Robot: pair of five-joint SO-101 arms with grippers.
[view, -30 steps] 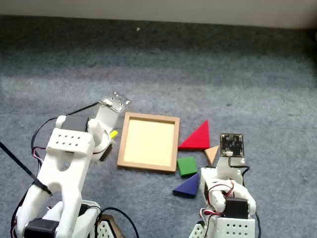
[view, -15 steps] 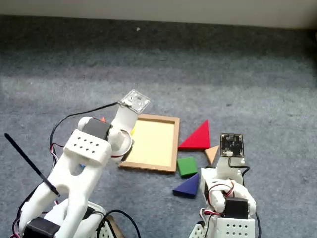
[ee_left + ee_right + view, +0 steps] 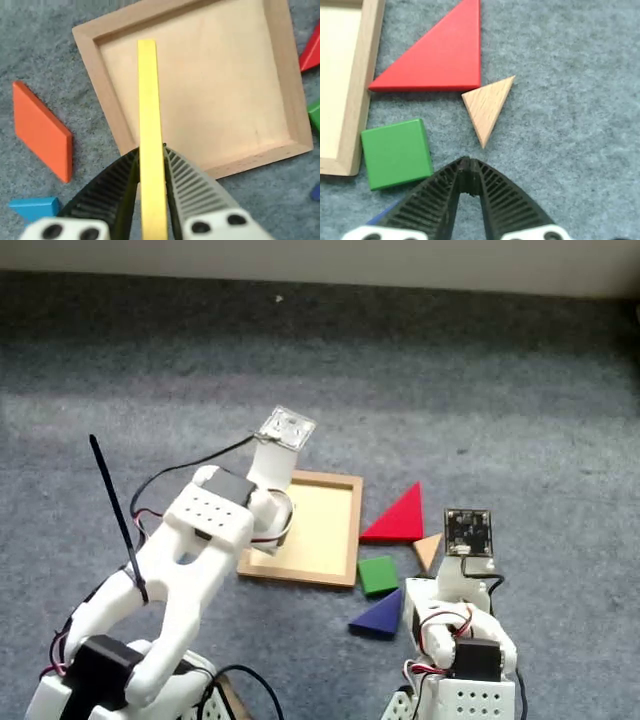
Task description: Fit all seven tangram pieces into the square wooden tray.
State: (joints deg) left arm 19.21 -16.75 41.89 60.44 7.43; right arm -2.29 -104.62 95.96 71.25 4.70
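Squarely clamped on edge in the left gripper (image 3: 150, 152): yellow piece (image 3: 147, 90), poking out over the wooden tray (image 3: 104, 85) (orange piece (image 3: 42, 130) just beside the tray); right gripper (image 3: 469, 169) pinched together, empty.

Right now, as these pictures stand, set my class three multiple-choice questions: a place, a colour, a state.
1. Where is the yellow piece? A lying on the carpet; B in the left tool, over the tray; C on the red triangle.
2. What colour is the square piece beside the tray? A green; B orange; C red.
3. The right tool is: A open wide; B shut on a triangle; C shut, empty.
Answers: B, the left wrist view shows it clamped on edge over the tray; A, plainly green in the right wrist view; C, closed with nothing in it.
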